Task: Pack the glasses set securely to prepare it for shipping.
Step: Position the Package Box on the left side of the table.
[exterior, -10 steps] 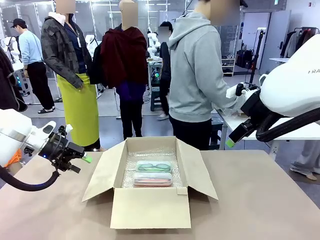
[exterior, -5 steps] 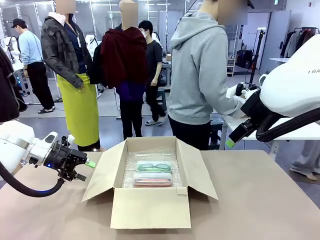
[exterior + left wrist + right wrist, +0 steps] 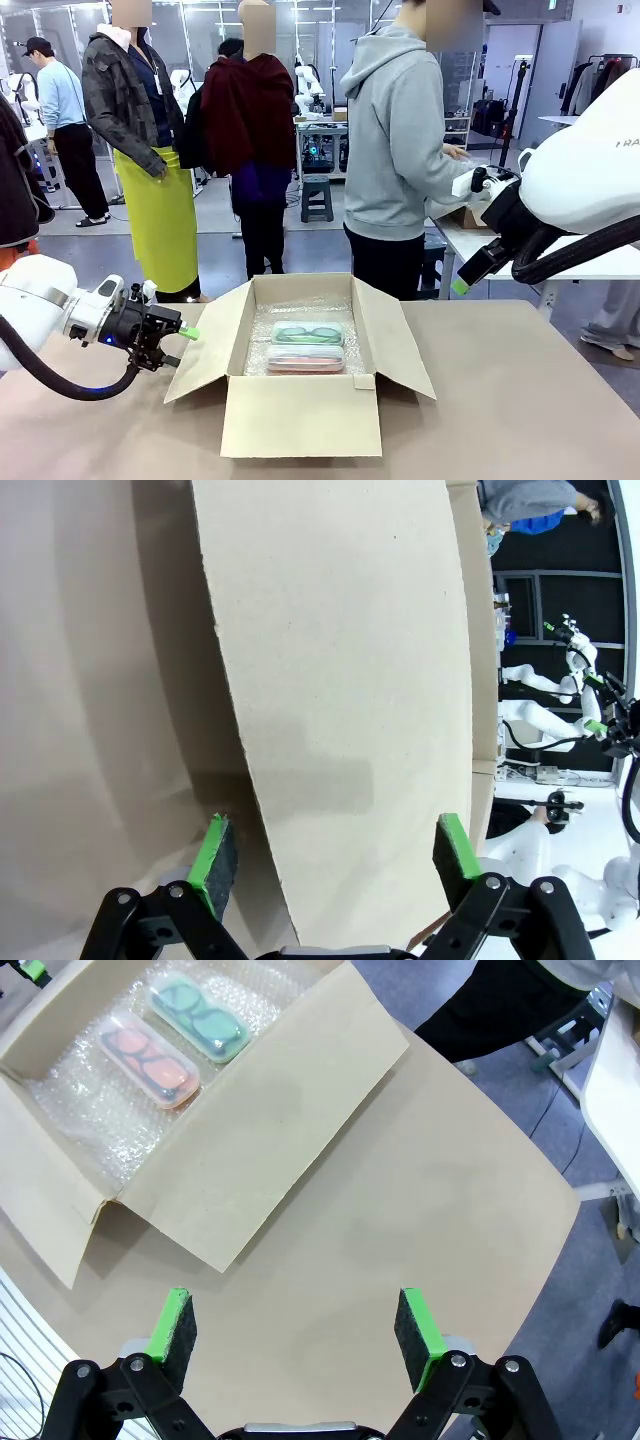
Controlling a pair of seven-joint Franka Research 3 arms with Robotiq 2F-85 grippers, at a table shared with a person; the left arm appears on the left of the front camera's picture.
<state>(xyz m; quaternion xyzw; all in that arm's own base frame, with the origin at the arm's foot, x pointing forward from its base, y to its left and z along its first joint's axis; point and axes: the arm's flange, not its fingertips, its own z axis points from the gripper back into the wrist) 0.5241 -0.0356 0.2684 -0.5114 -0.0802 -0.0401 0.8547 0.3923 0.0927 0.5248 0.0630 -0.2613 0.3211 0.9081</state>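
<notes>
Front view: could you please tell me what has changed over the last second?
The left gripper, open and empty, moved right toward the left flap of the cardboard box. The right gripper, also open, the box, the mint-green case and the pinkish case stayed put.

— We've got the box in the middle of the bench, with its flaps out to both sides.
— Inside we see bubble wrap along the bottom. The glasses set lies on it, the far case just behind the near case.
— Our left pincer is low over the bench, just beside the left flap.
— The right pincer hangs high on the right, well apart from the box. A person stands beyond the far edge.
</notes>
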